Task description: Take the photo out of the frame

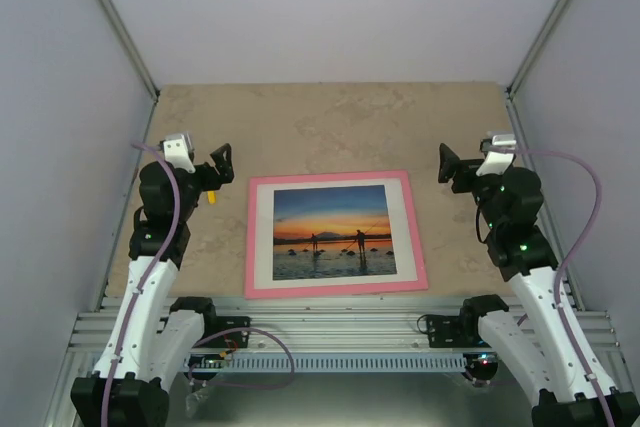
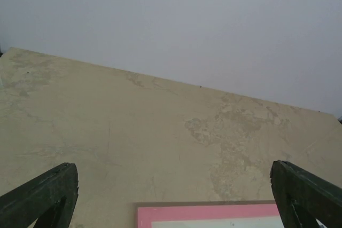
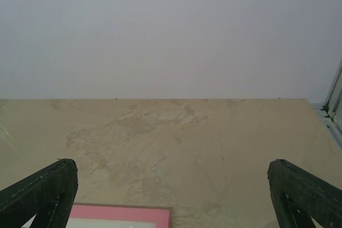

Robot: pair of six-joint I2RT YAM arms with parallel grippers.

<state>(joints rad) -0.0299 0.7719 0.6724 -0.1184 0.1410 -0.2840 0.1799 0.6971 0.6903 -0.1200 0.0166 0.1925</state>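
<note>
Large thin-railed pink rectangular picture frame [image 1: 337,177] lies flat and face up on the beige marbled tabletop [image 1: 330,117], near the front edge and midway between the two arms. The thin paper sunset photo [image 1: 331,231], orange sky over blue water with small dark figures, sits inside it within a white rectangular mat border [image 1: 263,237]; nothing is out yet. Left gripper [image 1: 222,163] hovers off the frame's far-left corner, right gripper [image 1: 447,164] is clear of the far-right corner, and neither touches anything. Both wrist views show the fingers spread wide with nothing between them and a pink corner low in view. I judge this to be the approach. The print probably comes out only from the back, so the frame has to go over first. My plan: bring one gripper down on a side rail, pinch the rail alone, and tip slowly while the other arm steadies the opposite rail against skidding. I can't tell whether there is glazing, so I keep the tilt gentle.
</note>
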